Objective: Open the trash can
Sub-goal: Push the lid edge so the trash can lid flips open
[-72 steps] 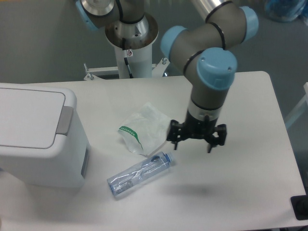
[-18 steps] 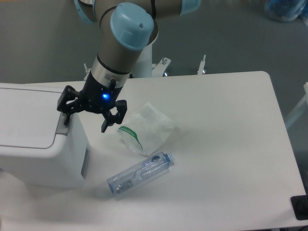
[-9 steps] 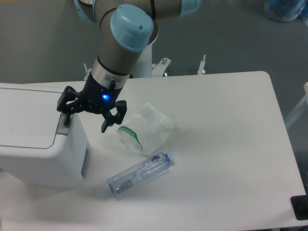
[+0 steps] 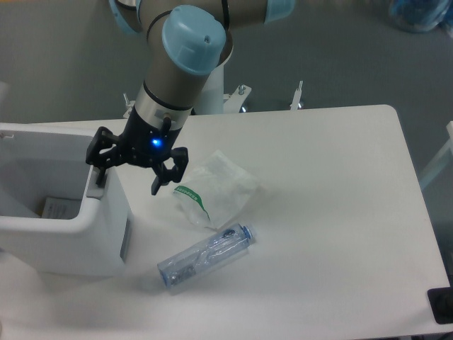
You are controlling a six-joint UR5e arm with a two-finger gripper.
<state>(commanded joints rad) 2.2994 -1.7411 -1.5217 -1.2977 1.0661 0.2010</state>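
The trash can (image 4: 67, 212) stood at the left edge of the table (image 4: 340, 234), cut off by the frame on its left side. Its lid no longer covered the top: the interior was exposed, with a pale item lying at the bottom. The lid itself was not clearly visible, apart from a white sliver at the upper left edge of the frame that may have been its raised end.

The claw (image 4: 134, 166) was positioned at the right-hand rim of the trash can, with its fingers spread and nothing between them. One finger (image 4: 99, 157) sat on or just above the grey push tab (image 4: 99, 185); contact could not be confirmed. The other finger hung past the outside wall of the trash can, above the table.

Relation governing the next move: the trash can lay directly below and to the left of the claw, with its long axis running left from the tab. Judged from the exposed interior, the opening step appeared complete, and a straight lift away from the rim would clear the can.

A crumpled plastic bag (image 4: 216, 188) lay just right of the claw, and a clear plastic bottle (image 4: 205, 256) lay on its side right of the trash can, nearer the camera.
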